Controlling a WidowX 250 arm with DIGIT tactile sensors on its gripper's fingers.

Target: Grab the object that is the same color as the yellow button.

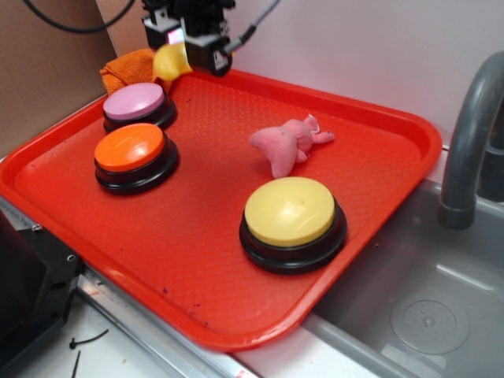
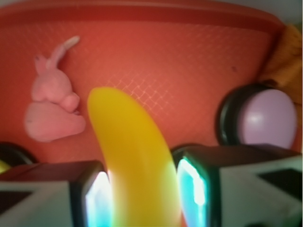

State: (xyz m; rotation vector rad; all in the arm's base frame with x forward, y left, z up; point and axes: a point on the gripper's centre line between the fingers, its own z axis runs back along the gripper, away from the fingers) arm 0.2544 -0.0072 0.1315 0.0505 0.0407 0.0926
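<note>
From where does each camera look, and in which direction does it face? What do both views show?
Exterior: sits in front of and above the tray, looking down across it toward the wall; the gripper shows at the top, holding the banana above the far edge.
Wrist: sits on the gripper, looking past its fingers down onto the tray.
Shared: banana, pink toy, purple button, orange cloth.

The hand (image 2: 142, 194) hangs raised at the far left, its two fingers (image 2: 92, 196) closed from either side on the yellow banana (image 2: 135, 156), pointing down.
</note>
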